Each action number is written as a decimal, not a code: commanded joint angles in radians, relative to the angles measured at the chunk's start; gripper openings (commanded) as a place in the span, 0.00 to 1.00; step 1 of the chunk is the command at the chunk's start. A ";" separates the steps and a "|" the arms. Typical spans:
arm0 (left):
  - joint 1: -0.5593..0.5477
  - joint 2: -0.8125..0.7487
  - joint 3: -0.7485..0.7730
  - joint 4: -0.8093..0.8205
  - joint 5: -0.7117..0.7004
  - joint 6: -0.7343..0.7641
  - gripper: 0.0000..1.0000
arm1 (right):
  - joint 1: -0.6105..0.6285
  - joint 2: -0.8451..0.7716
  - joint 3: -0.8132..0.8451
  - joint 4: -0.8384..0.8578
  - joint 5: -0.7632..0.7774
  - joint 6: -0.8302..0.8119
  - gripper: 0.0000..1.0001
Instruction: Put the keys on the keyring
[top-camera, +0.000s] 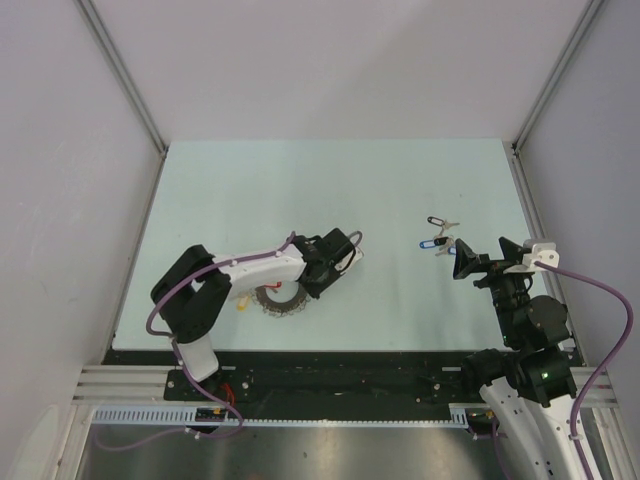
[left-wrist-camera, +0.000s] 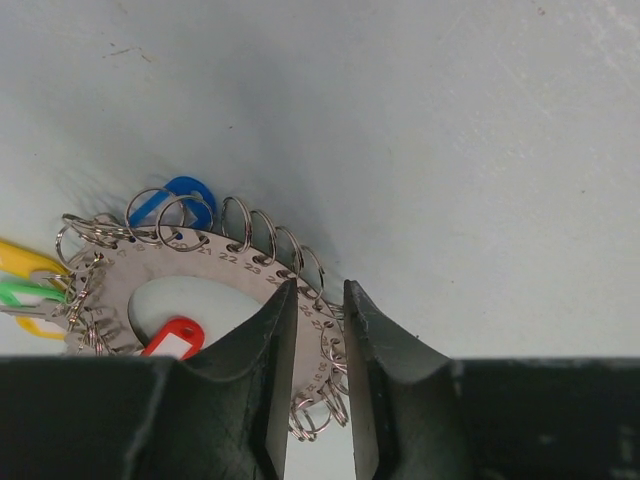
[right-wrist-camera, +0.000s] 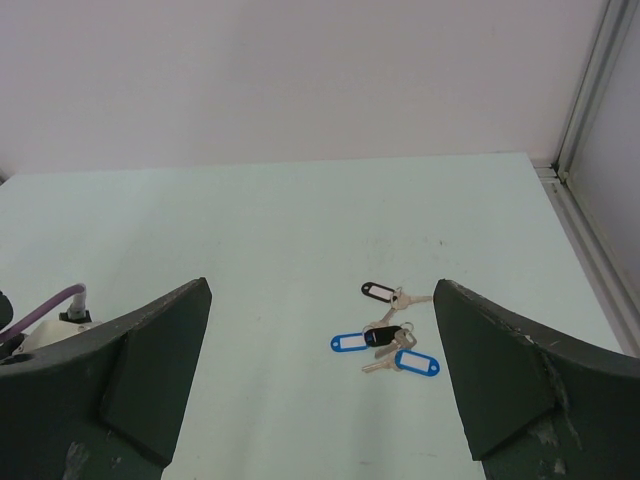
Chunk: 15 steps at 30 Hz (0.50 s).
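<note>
Left gripper (left-wrist-camera: 318, 300), nearest the bases, is closing on the keyring (left-wrist-camera: 215, 262), one finger at the inner edge of the band and one at the outer. Risk: the hold may be thin and off-centre, so on a lift the ring could swing or slide out, and the small split rings crowding the fingers could snag. Right gripper (right-wrist-camera: 320, 375) is released, jaws wide, and hovers short of the keys (right-wrist-camera: 388, 340). Risk: the keys lie flat on the table (top-camera: 300, 190) and overlap, so a pinch may skate them away or take several at once; threading one onto a split ring looks very fiddly. Appearance: the keyring is a flat silver band with numbered holes, each carrying a small split ring, with yellow, green, red and blue tags; in the top view it sits at 7 o'clock from the table centre. The keys, at 3 o'clock, are a small cluster of pale metal keys with two black and two blue oblong tags.
</note>
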 joint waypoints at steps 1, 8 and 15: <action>-0.007 0.015 0.023 -0.002 -0.029 -0.016 0.29 | -0.006 -0.003 -0.004 0.009 0.002 -0.016 1.00; 0.002 -0.054 0.058 0.030 -0.121 -0.037 0.27 | -0.006 -0.005 -0.006 0.009 -0.002 -0.019 1.00; 0.074 -0.040 0.089 0.024 -0.102 -0.066 0.26 | -0.006 -0.014 -0.006 0.007 -0.002 -0.016 1.00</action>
